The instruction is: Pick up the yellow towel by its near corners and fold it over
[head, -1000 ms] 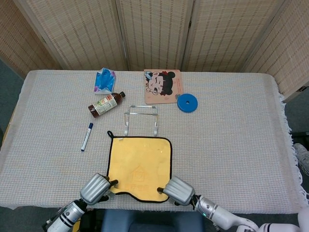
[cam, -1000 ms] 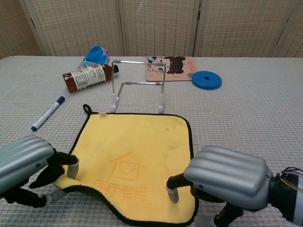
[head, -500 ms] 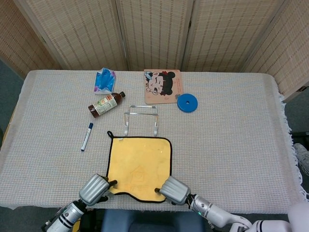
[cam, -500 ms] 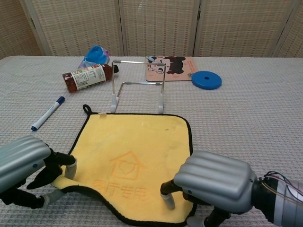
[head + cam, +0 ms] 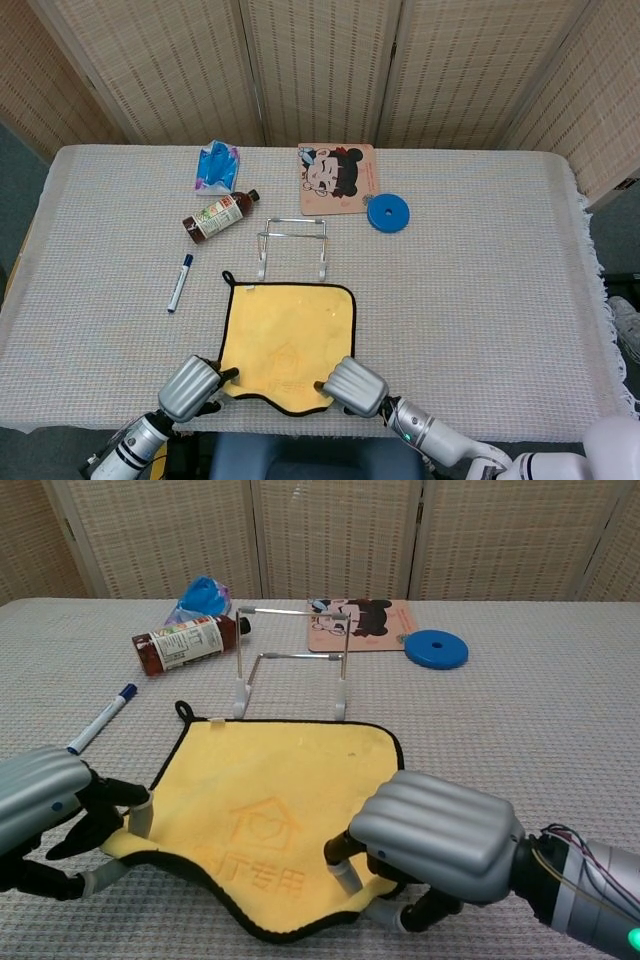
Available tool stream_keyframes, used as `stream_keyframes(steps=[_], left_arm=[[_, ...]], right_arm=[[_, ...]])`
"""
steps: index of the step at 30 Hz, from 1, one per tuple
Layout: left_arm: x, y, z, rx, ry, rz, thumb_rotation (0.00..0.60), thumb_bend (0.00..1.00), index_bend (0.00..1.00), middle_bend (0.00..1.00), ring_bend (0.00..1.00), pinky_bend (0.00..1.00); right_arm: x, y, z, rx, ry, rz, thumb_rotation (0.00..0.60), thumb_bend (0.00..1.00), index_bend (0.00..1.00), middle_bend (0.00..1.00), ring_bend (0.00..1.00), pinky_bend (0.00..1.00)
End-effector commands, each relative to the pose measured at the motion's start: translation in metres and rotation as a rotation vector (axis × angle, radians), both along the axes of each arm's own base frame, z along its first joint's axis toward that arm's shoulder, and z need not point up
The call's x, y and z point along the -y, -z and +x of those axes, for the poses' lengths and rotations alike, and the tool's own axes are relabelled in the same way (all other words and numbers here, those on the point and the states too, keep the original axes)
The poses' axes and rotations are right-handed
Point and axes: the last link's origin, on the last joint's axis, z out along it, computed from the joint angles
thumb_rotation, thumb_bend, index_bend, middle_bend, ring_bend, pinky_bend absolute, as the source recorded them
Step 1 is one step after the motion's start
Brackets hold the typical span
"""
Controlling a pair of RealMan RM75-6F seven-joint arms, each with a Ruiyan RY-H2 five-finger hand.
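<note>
Head view: the yellow towel (image 5: pixel 287 345) lies flat just in front of the wire rack (image 5: pixel 292 245), near edge drawn inward and curved. The left hand (image 5: pixel 192 386) pinches its near-left corner; the right hand (image 5: pixel 353 385) pinches the near-right corner. Chest view: left hand (image 5: pixel 45 810) fingers (image 5: pixel 120 805) close over and under the towel (image 5: pixel 275 800) edge; right hand (image 5: pixel 435 835) fingers (image 5: pixel 340 865) clamp the edge likewise, lifting it slightly off the table (image 5: pixel 520 710). A marker (image 5: pixel 100 720) lies left of the rack (image 5: pixel 290 665).

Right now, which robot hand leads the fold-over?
Right robot hand, probably: it pinches its near corner of the yellow towel and has drawn it inward. Left robot hand holds its corner near the edge.
</note>
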Motion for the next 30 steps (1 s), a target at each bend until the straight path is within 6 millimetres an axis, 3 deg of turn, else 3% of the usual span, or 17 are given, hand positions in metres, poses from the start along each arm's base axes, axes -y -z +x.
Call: stream_keyframes(steps=[1,6,19,30], left_arm=[[-0.010,-0.012,0.010,0.043,0.019,0.018,0.600,0.45,0.60,0.95,0.77,0.90],[-0.031,-0.033,0.031,0.125,0.040,0.032,0.600,0.45,0.60,0.95,0.77,0.90],[-0.110,-0.102,0.100,0.280,0.045,0.122,0.600,0.45,0.61,0.95,0.77,0.90],[-0.166,-0.120,0.128,0.318,-0.069,0.128,0.600,0.45,0.60,0.95,0.77,0.90]], right_arm=[[0.007,-0.012,0.007,0.062,0.013,-0.040,0.600,0.47,0.72,0.98,0.99,1.00],[0.023,-0.039,0.017,0.162,0.037,-0.130,0.600,0.47,0.74,0.99,0.99,1.00],[0.077,-0.120,0.037,0.294,0.099,-0.375,0.600,0.47,0.74,0.99,1.00,1.00],[0.123,-0.141,0.051,0.293,0.155,-0.483,0.600,0.47,0.75,0.99,1.00,1.00]])
